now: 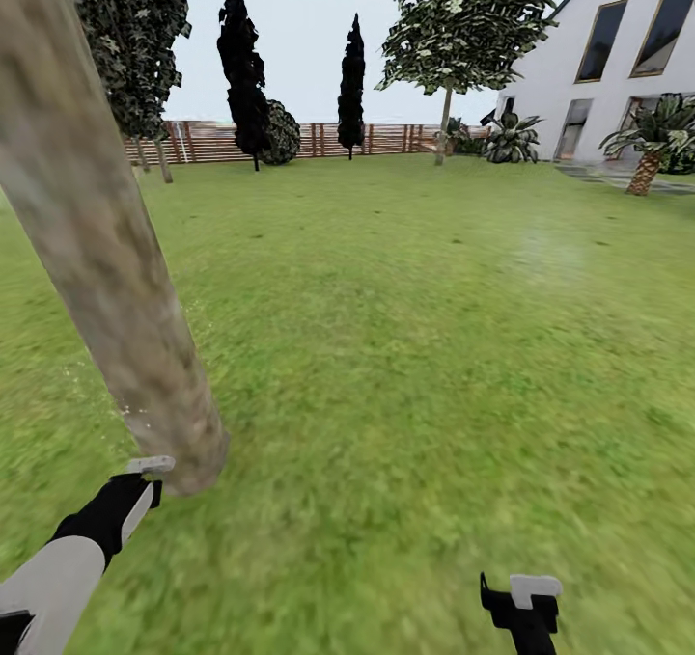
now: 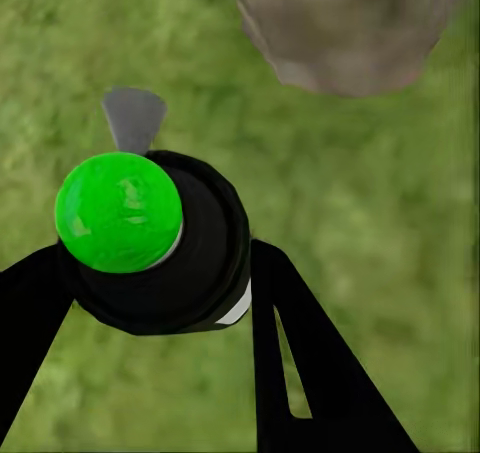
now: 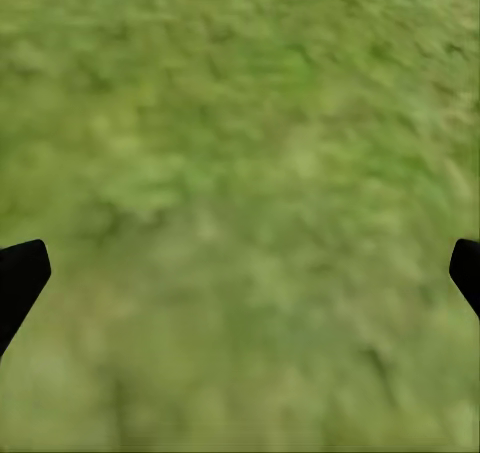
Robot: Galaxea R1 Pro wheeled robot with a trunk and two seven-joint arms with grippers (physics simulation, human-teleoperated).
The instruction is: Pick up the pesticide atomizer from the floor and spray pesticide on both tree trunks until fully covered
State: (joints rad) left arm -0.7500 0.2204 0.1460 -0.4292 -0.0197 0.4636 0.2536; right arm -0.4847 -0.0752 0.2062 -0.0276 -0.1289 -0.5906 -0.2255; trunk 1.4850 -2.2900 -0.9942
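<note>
A thick pale grey-brown tree trunk (image 1: 106, 250) rises slanted at the left of the head view, and its base (image 2: 345, 33) shows in the left wrist view. My left gripper (image 1: 143, 489) hangs low beside that base, shut on the pesticide atomizer (image 2: 195, 263). The atomizer is a black bottle with a bright green cap (image 2: 118, 211) and a grey nozzle (image 1: 151, 464) that points toward the trunk. A few faint pale specks of pesticide (image 1: 191, 306) float by the bark. My right gripper (image 1: 521, 605) is low at the right over grass, open and empty, with its fingertips (image 3: 22, 271) far apart.
Grass lawn (image 1: 415, 346) stretches ahead to a brown slat fence (image 1: 386, 139). A leafy tree with a pale trunk (image 1: 445, 126) stands far back near the white house (image 1: 618, 67). Black conifers (image 1: 243, 67) and a palm (image 1: 645, 168) line the edges.
</note>
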